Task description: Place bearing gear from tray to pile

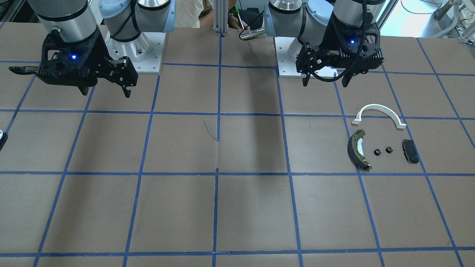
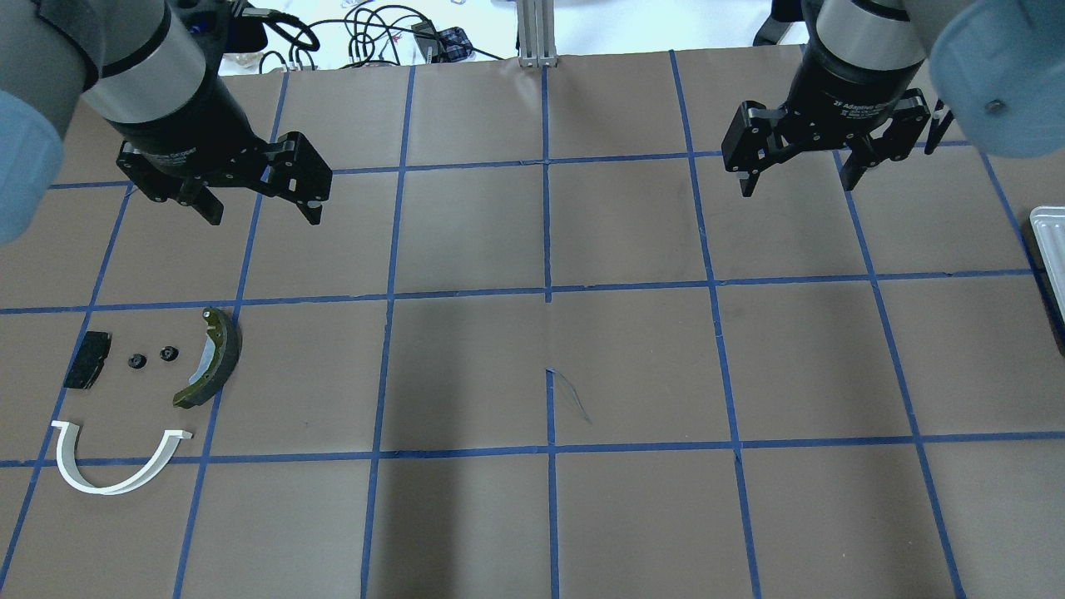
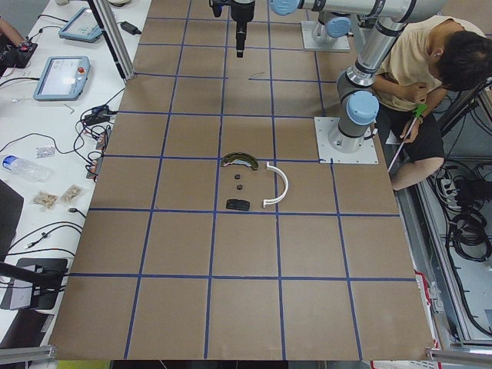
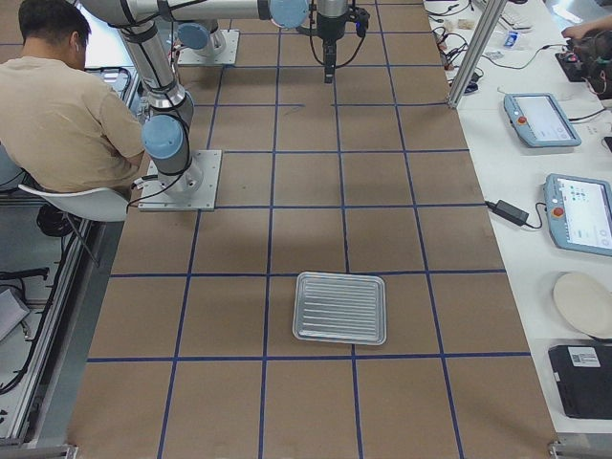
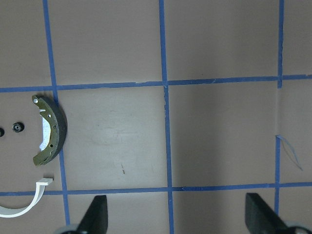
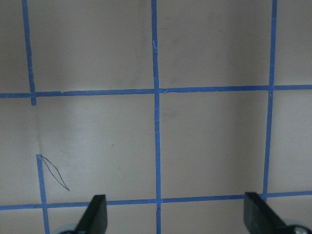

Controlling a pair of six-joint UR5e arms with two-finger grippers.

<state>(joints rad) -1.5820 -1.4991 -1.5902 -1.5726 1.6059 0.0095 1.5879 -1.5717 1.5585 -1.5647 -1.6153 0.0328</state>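
Two small black bearing gears lie on the table in the pile, between the black rectangular pad and the dark brake shoe with olive rim. The white half-ring bracket lies just in front of them. The silver tray at the table's right end holds nothing visible. My left gripper is open and empty, high above the table beyond the pile. My right gripper is open and empty, high over the right half. Two gears show in the left wrist view.
The table is brown paper with a blue tape grid. A person sits behind the robot. Tablets, cables and a bottle lie on the side benches. The tray's edge shows at the overhead view's right border.
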